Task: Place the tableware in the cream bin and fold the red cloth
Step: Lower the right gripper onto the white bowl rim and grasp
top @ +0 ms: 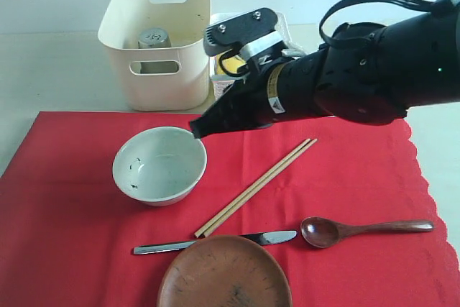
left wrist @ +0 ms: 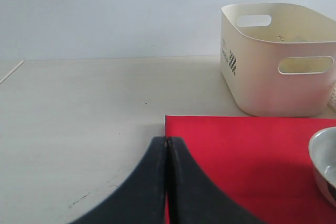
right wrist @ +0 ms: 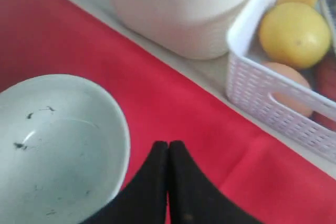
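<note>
On the red cloth [top: 65, 206] lie the white speckled bowl [top: 159, 165], the wooden chopsticks [top: 255, 187], the knife [top: 215, 243], the dark wooden spoon [top: 363, 229] and the brown plate [top: 224, 275]. The steel cup [top: 153, 38] stands inside the cream bin [top: 159, 44]. My right gripper [top: 195, 129] hangs shut and empty well above the cloth beside the bowl's far-right rim; in the right wrist view its tips [right wrist: 168, 144] sit next to the bowl [right wrist: 58, 145]. My left gripper [left wrist: 167, 141] is shut and empty over the cloth's corner [left wrist: 247, 156], with the bin [left wrist: 278, 59] beyond.
A white lattice basket [right wrist: 273, 93] with a lemon [right wrist: 295, 34], an egg and other food stands right of the bin, mostly hidden behind my right arm in the exterior view. The bare pale table [top: 50, 70] lies left of the bin and cloth.
</note>
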